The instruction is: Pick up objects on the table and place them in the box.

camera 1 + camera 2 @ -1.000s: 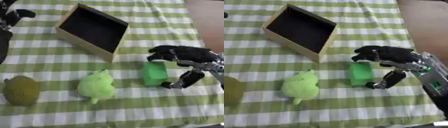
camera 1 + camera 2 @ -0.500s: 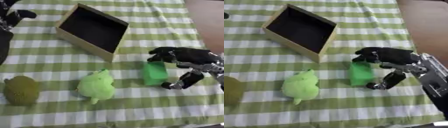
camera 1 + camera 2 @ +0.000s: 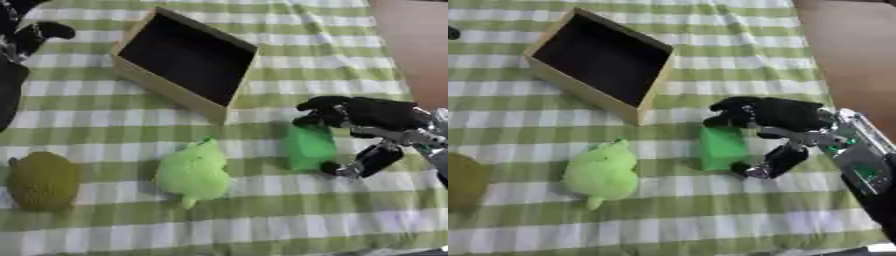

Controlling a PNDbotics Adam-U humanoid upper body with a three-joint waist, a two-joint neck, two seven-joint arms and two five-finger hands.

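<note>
Right hand has crept in on the green block vs 1 s back; block itself hasn't budged. Thumb sits low, just beside block's right edge, fingers curl over its far top corner — bracketing it, contact not clear, prob. set up for a pinch. Light green plush and olive round toy lie well left of the fingers. Box is beyond, up-left, empty. Left hand idle at far left corner, fingers can't tell.
</note>
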